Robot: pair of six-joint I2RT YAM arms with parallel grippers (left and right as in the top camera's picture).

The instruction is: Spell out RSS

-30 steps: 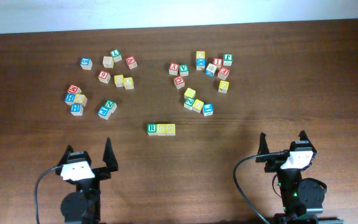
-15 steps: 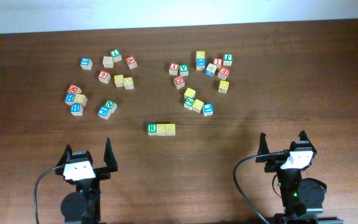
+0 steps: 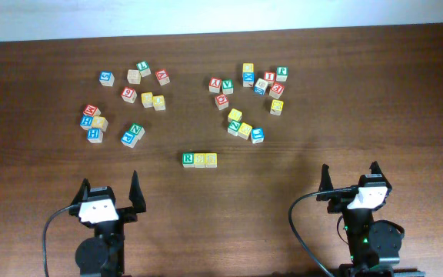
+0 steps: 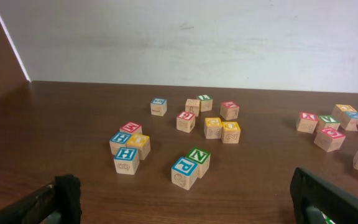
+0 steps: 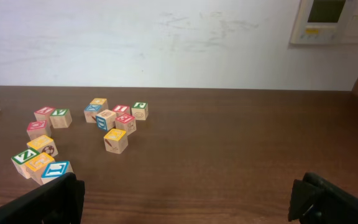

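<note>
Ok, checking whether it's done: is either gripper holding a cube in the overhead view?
No, the left gripper and right gripper both stand open and empty, apart from the three-cube row.

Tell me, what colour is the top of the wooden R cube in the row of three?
Green; the small wooden R cube shows best from overhead.

Right gripper (image 5: pixel 186 193): dark fingers (image 5: pixel 51 200) at both lower corners, spread wide
Cubes (image 5: pixel 115 140): scattered at left on the table (image 5: pixel 229 149) — red, green, yellow, blue tops
Wall (image 5: pixel 166 43): white; panel (image 5: pixel 331 22) upper right
</note>
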